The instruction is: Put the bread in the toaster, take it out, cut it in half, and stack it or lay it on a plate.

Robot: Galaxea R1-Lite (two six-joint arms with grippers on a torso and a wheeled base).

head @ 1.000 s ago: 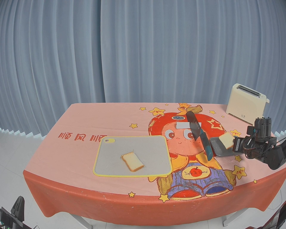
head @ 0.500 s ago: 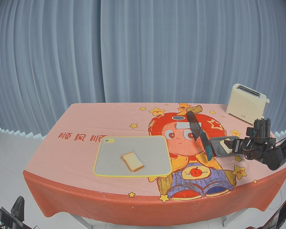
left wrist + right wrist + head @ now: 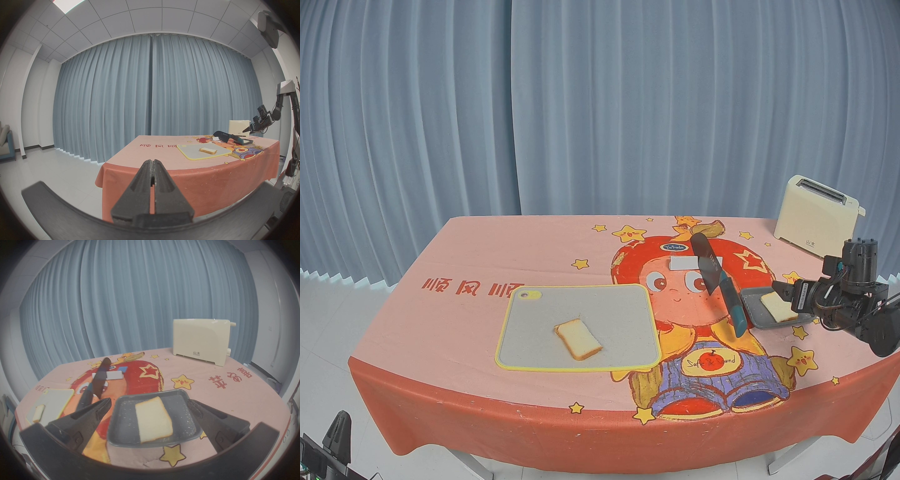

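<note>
Released a moment ago, the bread half point(image 3: 779, 307) now lies flat in the grey plate point(image 3: 751, 305), near the table's point(image 3: 487, 262) right edge. The right gripper point(image 3: 784, 290) has drawn back from it, fingers spread wide. Just beside the plate lies the knife point(image 3: 719, 284), and past that the cutting board point(image 3: 612, 309) carries the other bread half point(image 3: 578, 338). Behind stands the toaster point(image 3: 815, 215). The left gripper point(image 3: 152, 175) hangs well away from the table, fingers pressed together.
</note>
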